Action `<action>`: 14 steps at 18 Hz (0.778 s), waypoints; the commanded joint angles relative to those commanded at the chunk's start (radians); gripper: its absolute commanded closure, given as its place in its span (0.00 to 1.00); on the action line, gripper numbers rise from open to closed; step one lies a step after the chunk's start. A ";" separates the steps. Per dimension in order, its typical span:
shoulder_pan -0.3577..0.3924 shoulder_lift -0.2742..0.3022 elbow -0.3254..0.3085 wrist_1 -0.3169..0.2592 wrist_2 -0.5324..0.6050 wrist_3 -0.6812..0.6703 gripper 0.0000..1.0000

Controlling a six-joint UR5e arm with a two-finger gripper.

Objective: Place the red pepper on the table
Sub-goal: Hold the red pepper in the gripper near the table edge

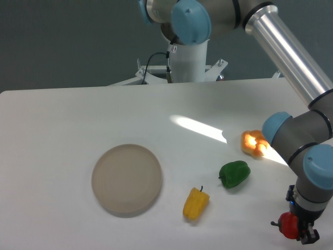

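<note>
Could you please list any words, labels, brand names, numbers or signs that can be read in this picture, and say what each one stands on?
None: no readable text shows anywhere.
The table, the plate, the red pepper, yellow pepper, green pepper and orange pepper are all unmarked.
The arm and the gripper show no legible label.

Arm reaching to my near right corner, gripper low.

I see the arm (pixel 291 47) run from its base at the back down the right side, folding at the elbow, wrist pointing straight down. The gripper (pixel 299 229) sits at the bottom right edge of view, its fingers closed around the red pepper (pixel 287 224).
</note>
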 joint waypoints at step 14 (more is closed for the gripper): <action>-0.015 0.103 -0.118 -0.009 -0.003 -0.014 0.33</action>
